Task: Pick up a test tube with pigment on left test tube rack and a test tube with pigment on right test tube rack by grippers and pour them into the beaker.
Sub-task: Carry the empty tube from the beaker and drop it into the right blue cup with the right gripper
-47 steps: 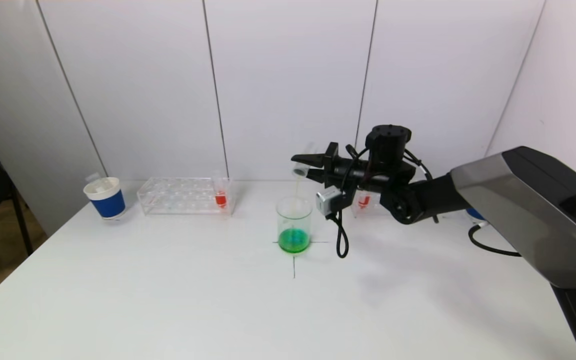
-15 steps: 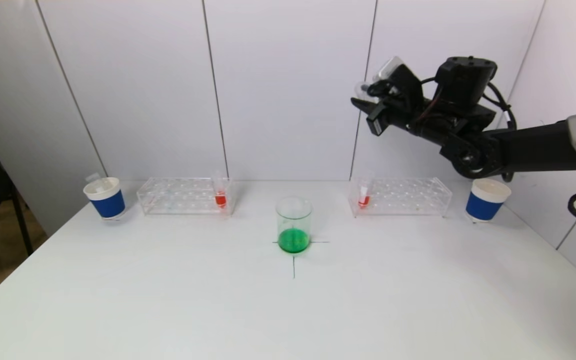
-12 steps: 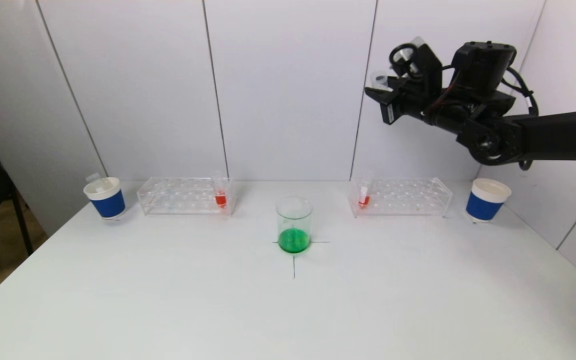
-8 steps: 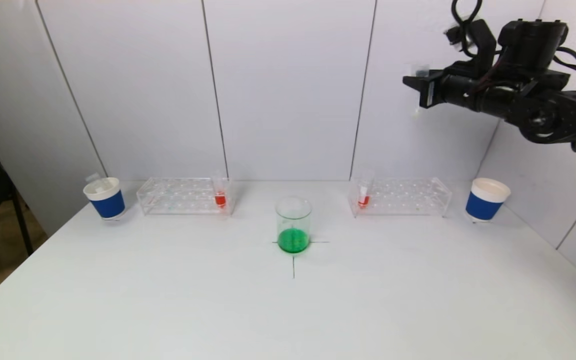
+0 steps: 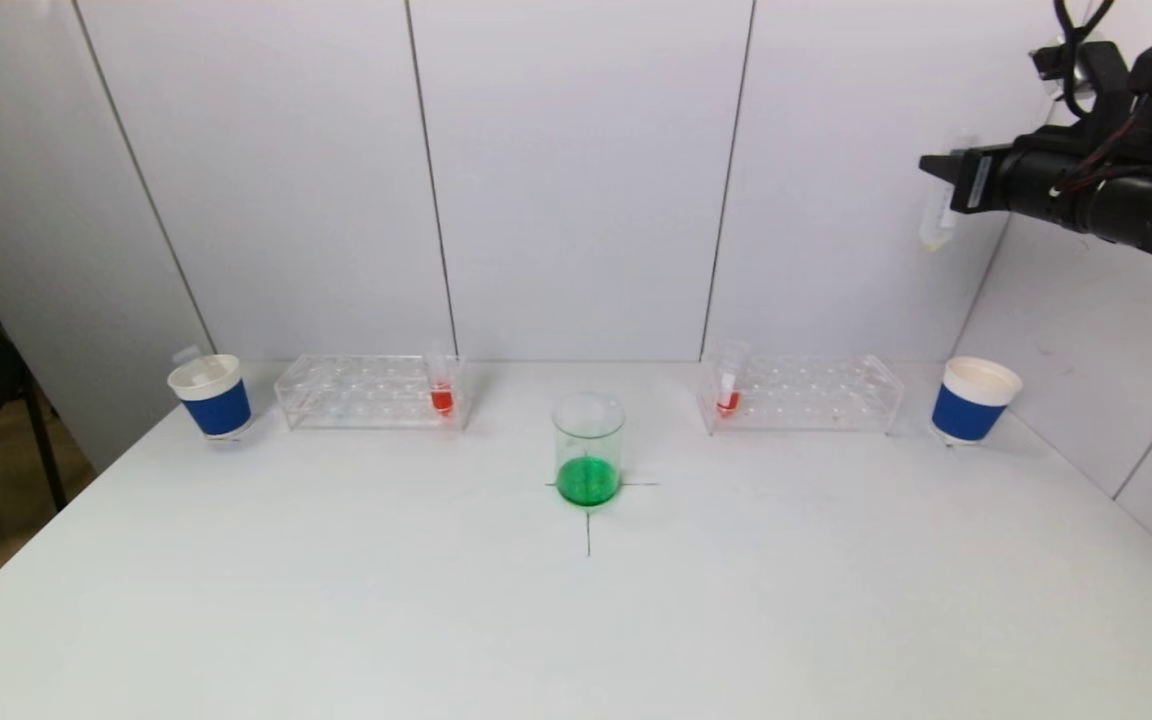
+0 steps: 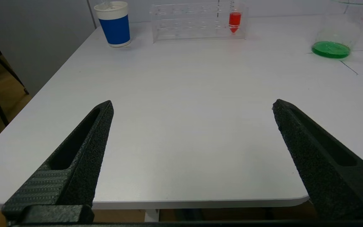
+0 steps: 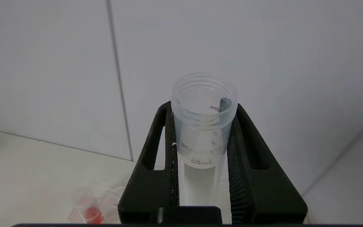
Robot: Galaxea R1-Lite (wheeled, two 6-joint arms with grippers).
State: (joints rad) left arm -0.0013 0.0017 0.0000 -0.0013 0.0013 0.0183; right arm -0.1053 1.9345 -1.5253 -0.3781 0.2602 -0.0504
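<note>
My right gripper (image 5: pixel 944 172) hangs high at the far right, above the right blue cup (image 5: pixel 974 400), shut on a clear, empty-looking test tube (image 5: pixel 937 212) that stands upright. The right wrist view shows that tube (image 7: pixel 203 132) clamped between the jaws of the right gripper (image 7: pixel 203 105). The beaker (image 5: pixel 588 450) with green liquid stands mid-table on a cross mark. The left test tube rack (image 5: pixel 356 392) holds a red-filled tube (image 5: pixel 442 388); the right test tube rack (image 5: pixel 816 393) holds another (image 5: pixel 728 392). My left gripper (image 6: pixel 192 105) is open over the table's near edge, holding nothing.
A blue-and-white paper cup (image 5: pixel 210 395) stands left of the left rack. In the left wrist view that cup (image 6: pixel 115 23), the left rack (image 6: pixel 187 23) and the beaker (image 6: pixel 336 37) lie far ahead. Wall panels close the back and right.
My right arm has swung from above the beaker up and rightward, turning the emptied tube upright. The left arm has not moved.
</note>
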